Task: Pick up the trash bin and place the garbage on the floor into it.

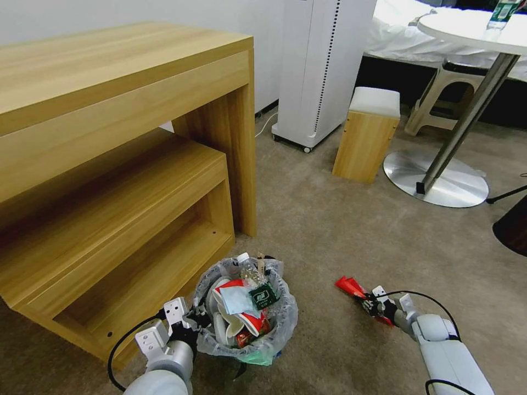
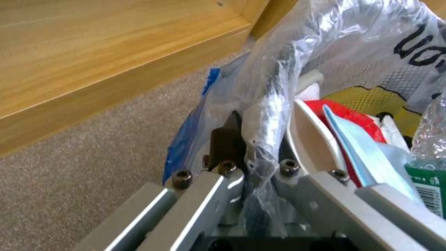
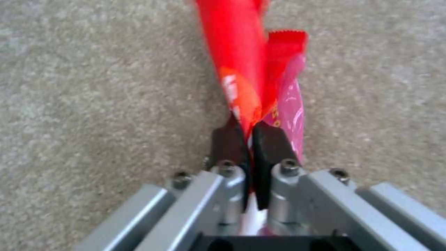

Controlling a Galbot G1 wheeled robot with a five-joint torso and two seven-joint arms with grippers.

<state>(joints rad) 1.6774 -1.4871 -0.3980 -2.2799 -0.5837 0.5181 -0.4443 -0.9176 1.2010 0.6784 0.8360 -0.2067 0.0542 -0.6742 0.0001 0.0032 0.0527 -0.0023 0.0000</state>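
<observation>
The trash bin [image 1: 246, 308], a small round bin lined with a crinkly clear bag, stands on the beige carpet floor [image 1: 340, 230] beside the wooden desk. It holds a clear bottle [image 1: 250, 269], white slippers [image 1: 222, 323], red paper and a pale-blue scrap [image 1: 236, 299]. My left gripper [image 1: 184, 323] is shut on the bin's near rim [image 2: 269, 115] through the bag. To the right, my right gripper [image 1: 369, 303] is shut on a long red wrapper [image 3: 241, 69], which sticks out past the fingertips [image 3: 264, 139] just above the carpet [image 3: 93, 104].
The wooden desk with a low shelf [image 1: 110, 181] fills the left. Farther back stand a white appliance [image 1: 321, 66], a wooden stool [image 1: 368, 134] and a round table's metal base [image 1: 436, 178]. A dark object [image 1: 513, 225] sits at the right edge.
</observation>
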